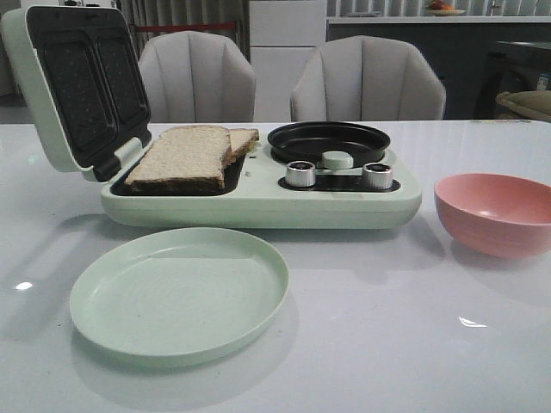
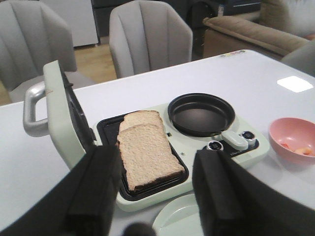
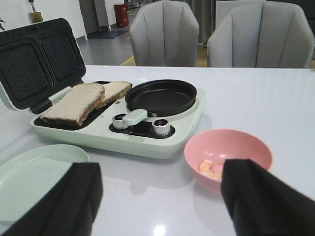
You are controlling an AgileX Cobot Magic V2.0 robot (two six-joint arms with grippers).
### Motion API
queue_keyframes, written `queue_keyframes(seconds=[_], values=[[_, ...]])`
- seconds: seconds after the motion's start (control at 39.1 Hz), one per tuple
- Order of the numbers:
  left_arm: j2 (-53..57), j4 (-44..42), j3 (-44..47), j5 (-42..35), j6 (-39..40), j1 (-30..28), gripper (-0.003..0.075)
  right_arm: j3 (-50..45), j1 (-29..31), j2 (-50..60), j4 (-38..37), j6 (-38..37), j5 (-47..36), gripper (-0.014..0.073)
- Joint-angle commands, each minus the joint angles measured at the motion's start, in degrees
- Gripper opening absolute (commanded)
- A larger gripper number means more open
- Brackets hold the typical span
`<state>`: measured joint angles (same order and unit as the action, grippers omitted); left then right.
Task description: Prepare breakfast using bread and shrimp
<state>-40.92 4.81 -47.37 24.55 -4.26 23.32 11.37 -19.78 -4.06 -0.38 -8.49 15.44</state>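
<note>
Left gripper [image 2: 155, 196]: jaws part open, empty, hovering above the near edge of the maker [image 1: 258, 206], in line with the bread [image 2: 147, 155].
Right gripper [image 3: 160, 196]: agape and also empty, above the worktop [image 1: 413, 344] just in front of the bowl [image 3: 229, 147].
Bread: two slices lying overlapped on the maker's lower grill plate, lid [image 1: 73, 90] standing open to the left of them.
Shrimp [image 3: 210, 168]: pale orange pieces at the bottom of the pink bowl, to the right of the maker.
Pan [image 1: 329, 140]: round, black, bare, on the maker's right half.
Plate [image 1: 179, 292]: pale green, nothing on it, in front of the maker.
Step in hand: seemingly the start; neither food is gripped and the pan holds nothing.
Next move: probably the left gripper, already moving, closes while the right one stays still.
Hard to make out: shrimp count; the front view's low angle hides the bowl's contents, and neither arm shows there. The rear slice is largely covered by the front one.
</note>
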Motion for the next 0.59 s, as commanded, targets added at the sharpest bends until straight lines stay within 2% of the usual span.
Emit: queue_keyframes(seconds=[0.0,0.31,0.46,0.56], values=[[-5.2,1.85,-5.56,-3.45,1.17,-3.18,0.0405,1.56,0.3,-0.48,0.01,0.12,-4.49,0.06],[-17.43,10.15,-16.11,-0.42,0.97,-18.08,0.0405,1.56,0.3,-0.48,0.01,0.12,-4.44,0.06],[-23.49,11.66,-21.73,2.36,-0.02,-23.16,0.0405,1.56,0.3,-0.48,0.01,0.12,-4.44,0.06],[-27.85,17.92,-24.87,3.66,-3.25,-25.94,0.0405,1.56,0.3,-0.48,0.01,0.12,-4.44,0.06]])
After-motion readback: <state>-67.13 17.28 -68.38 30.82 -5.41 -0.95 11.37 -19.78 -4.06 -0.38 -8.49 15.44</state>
